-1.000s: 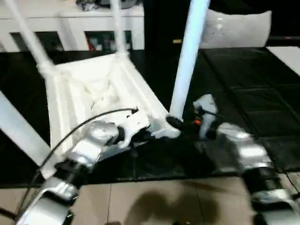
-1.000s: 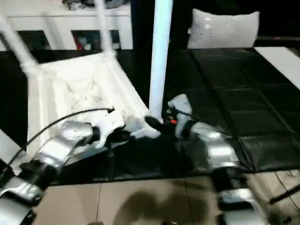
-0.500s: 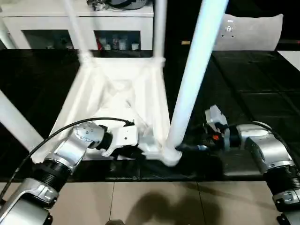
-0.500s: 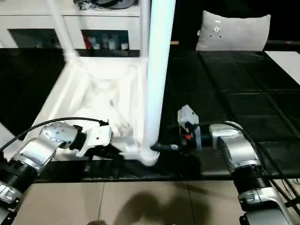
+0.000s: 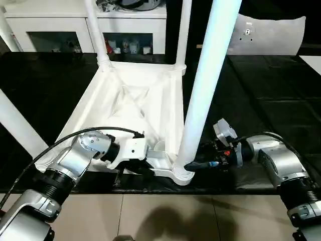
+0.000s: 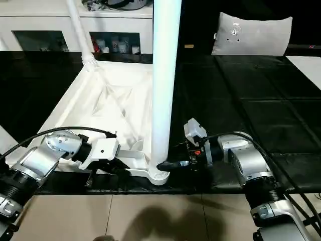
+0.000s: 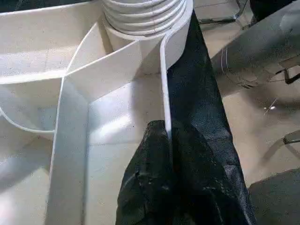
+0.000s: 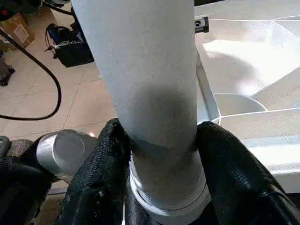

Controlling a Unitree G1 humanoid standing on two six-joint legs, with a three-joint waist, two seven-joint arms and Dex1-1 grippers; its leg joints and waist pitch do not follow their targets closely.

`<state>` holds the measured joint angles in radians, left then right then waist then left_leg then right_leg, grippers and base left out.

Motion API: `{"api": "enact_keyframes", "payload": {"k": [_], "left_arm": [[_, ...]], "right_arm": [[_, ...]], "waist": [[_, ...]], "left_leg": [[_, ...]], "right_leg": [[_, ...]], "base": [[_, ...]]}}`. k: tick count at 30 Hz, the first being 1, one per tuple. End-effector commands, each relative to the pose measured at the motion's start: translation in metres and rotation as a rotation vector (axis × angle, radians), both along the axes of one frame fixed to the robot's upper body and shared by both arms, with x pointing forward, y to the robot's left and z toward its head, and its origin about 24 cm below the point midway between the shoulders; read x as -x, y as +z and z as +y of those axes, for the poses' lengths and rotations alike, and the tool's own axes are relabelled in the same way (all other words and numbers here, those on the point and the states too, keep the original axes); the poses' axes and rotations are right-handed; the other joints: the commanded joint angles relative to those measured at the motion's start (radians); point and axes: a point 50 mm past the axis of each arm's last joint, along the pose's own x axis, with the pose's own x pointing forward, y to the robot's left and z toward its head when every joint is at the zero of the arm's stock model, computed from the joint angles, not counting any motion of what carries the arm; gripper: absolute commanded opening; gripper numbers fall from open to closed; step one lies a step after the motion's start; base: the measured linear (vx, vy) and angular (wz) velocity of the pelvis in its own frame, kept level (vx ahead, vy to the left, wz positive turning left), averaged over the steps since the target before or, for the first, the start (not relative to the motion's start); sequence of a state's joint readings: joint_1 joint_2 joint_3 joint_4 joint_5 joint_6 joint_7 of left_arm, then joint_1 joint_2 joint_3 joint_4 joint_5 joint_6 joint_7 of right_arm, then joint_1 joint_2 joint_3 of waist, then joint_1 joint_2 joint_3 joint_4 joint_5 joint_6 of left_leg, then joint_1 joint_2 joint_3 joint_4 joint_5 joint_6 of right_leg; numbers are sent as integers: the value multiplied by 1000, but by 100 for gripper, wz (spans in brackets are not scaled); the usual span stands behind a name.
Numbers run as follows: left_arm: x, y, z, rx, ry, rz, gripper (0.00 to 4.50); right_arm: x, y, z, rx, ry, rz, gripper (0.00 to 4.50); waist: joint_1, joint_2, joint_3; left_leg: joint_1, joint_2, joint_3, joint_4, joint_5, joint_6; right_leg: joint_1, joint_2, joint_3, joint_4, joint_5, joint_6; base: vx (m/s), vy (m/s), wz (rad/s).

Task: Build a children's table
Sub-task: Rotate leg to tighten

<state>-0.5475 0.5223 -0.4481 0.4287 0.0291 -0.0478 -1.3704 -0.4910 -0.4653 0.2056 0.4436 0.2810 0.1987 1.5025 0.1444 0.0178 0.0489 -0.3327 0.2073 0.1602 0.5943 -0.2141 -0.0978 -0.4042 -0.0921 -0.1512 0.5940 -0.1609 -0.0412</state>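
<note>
From the head view, we see the upturned table top (image 5: 130, 105) on the dark work table, the near leg (image 5: 203, 95) upright in its corner socket (image 5: 180, 175). Our left wrist view shows the left gripper (image 7: 171, 140) pinching the top's rim. Our right wrist view shows the right gripper (image 8: 159, 145) clasping the leg's base. We judge twisting it home comes next.

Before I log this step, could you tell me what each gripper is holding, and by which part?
The left gripper pinches the thin side rim of the upturned white plastic tabletop. The right gripper clasps the near round white leg just above its corner socket.
</note>
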Motion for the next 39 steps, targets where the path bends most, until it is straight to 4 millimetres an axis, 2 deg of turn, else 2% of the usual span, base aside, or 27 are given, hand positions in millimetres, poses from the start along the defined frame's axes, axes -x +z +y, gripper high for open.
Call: {"api": "enact_keyframes", "payload": {"k": [1,5,6,7,8,9,10,11,13,14,15,17,18,19,21,22,23,25,28,30,31,34,36,37,39], "left_arm": [[6,-6,-8,0,-22,58,0],[3,-3,-14,68,85,77,0],[3,-3,-14,73,93,78,0],[-2,0,-21,130,173,76,0],[-3,1,-24,147,201,76,0],[-7,4,-31,185,272,68,0],[-9,4,-33,193,295,63,0],[-12,5,-37,200,337,50,0],[-17,5,-42,205,406,29,0],[-20,6,-45,207,446,16,0],[-23,6,-48,211,480,6,0],[-27,7,-54,219,528,-13,0],[-28,7,-56,219,538,-20,0],[-30,8,-60,224,564,-36,0],[-30,8,-61,225,573,-36,0],[-30,9,-62,228,580,-36,0],[-30,10,-62,224,583,-39,0],[-29,8,-58,205,564,-50,0],[-28,6,-50,180,550,-61,0],[-28,4,-45,165,533,-70,0],[-28,4,-45,165,533,-70,0],[-23,3,-39,159,473,-74,0],[-18,1,-36,151,415,-67,0],[-14,0,-34,141,360,-53,0],[-11,-1,-31,132,306,-46,0]], "right_arm": [[3,4,9,-50,50,23,193],[-1,-1,16,-42,-96,18,191],[-2,-1,17,-40,-107,18,191],[-10,-3,25,-44,-238,-7,191],[-13,-3,29,-51,-290,-5,191],[-20,-4,38,-63,-414,0,191],[-21,-4,41,-64,-444,1,191],[-24,-6,46,-46,-504,-2,191],[-29,-10,54,-20,-614,3,191],[-32,-12,58,-1,-676,3,191],[-34,-14,61,14,-731,2,191],[-39,-16,66,27,-813,-8,191],[-39,-16,68,22,-819,-16,191],[-40,-15,75,-36,-827,-16,226],[-40,-14,76,-48,-837,-11,261],[-40,-13,77,-60,-846,-5,263],[-39,-12,78,-70,-846,1,270],[-37,-10,72,-87,-812,-13,282],[-34,-7,58,-88,-778,-44,304],[-33,-5,48,-89,-757,-53,309],[-33,-5,48,-89,-757,-53,336],[-32,1,29,-108,-696,-77,354],[-30,5,19,-106,-638,-104,376],[-28,8,11,-73,-574,-143,376],[-26,9,5,-42,-518,-163,384]], "waist": [[-3,-5,-72],[-7,-7,-67],[-10,-8,-65],[-15,-7,-62],[-19,-9,-60],[-29,-7,-57],[-42,-8,-56],[-57,-7,-57],[-74,-6,-58],[-81,-6,-58],[-91,-1,-61],[-102,-1,-62],[-102,-1,-62],[-100,9,-64],[-97,6,-67],[-95,7,-69],[-92,11,-72],[-87,9,-74],[-77,10,-75],[-73,14,-75],[-73,11,-74],[-66,12,-73],[-59,7,-71],[-50,9,-72],[-45,9,-70]], "left_leg": [[-13,28,3,-63,-106,68],[-13,28,3,-65,-106,61],[-11,25,4,-66,-127,56],[-11,22,4,-67,-144,46],[-10,20,4,-67,-148,39],[-10,13,3,-67,-162,28],[-13,10,-1,-67,-173,19],[-14,8,-2,-66,-183,13],[-21,5,-6,-66,-187,17],[-19,4,-6,-65,-188,17],[-17,3,-7,-64,-182,20],[-15,2,-6,-63,-179,31],[-14,1,-5,-63,-178,37],[-11,5,-4,-63,-176,44],[-13,10,-5,-65,-164,53],[-18,13,-7,-67,-139,57],[-17,17,-9,-66,-117,60],[-18,18,-8,-65,-91,66],[-18,19,-6,-64,-79,79],[-17,19,-5,-64,-82,82],[-17,19,-5,-64,-88,82],[-16,18,-3,-64,-110,82],[-14,21,-2,-65,-115,82],[-11,25,-3,-66,-122,81],[-8,25,-1,-66,-126,81]], "right_leg": [[66,-64,67,-68,-298,-136],[65,-64,67,-72,-319,-127],[64,-64,65,-79,-367,-110],[63,-65,63,-87,-418,-90],[62,-64,62,-90,-441,-80],[62,-63,56,-99,-491,-58],[63,-63,48,-106,-526,-35],[64,-60,44,-110,-540,-17],[69,-59,39,-113,-536,-3],[66,-58,39,-115,-532,-2],[65,-58,37,-115,-513,-13],[62,-56,39,-115,-485,-28],[60,-56,41,-115,-480,-31],[59,-58,45,-114,-457,-43],[61,-58,48,-105,-405,-67],[67,-57,52,-95,-352,-84],[67,-59,56,-86,-301,-106],[70,-60,59,-76,-236,-134],[73,-60,63,-69,-181,-157],[74,-62,63,-69,-179,-160],[75,-61,63,-70,-185,-159],[75,-63,62,-77,-229,-150],[73,-63,63,-80,-248,-143],[71,-65,63,-78,-257,-143],[68,-63,65,-79,-261,-145]], "base": [[0,0,0],[0,0,0],[0,0,0],[0,0,0],[0,0,0],[0,0,0],[0,0,0],[0,0,0],[0,0,0],[0,0,0],[0,0,0],[0,0,0],[0,0,0],[0,0,0],[0,0,0],[0,0,0],[0,0,0],[0,0,0],[0,0,0],[0,0,0],[0,0,0],[0,0,0],[0,0,0],[0,0,0],[0,0,0]]}}
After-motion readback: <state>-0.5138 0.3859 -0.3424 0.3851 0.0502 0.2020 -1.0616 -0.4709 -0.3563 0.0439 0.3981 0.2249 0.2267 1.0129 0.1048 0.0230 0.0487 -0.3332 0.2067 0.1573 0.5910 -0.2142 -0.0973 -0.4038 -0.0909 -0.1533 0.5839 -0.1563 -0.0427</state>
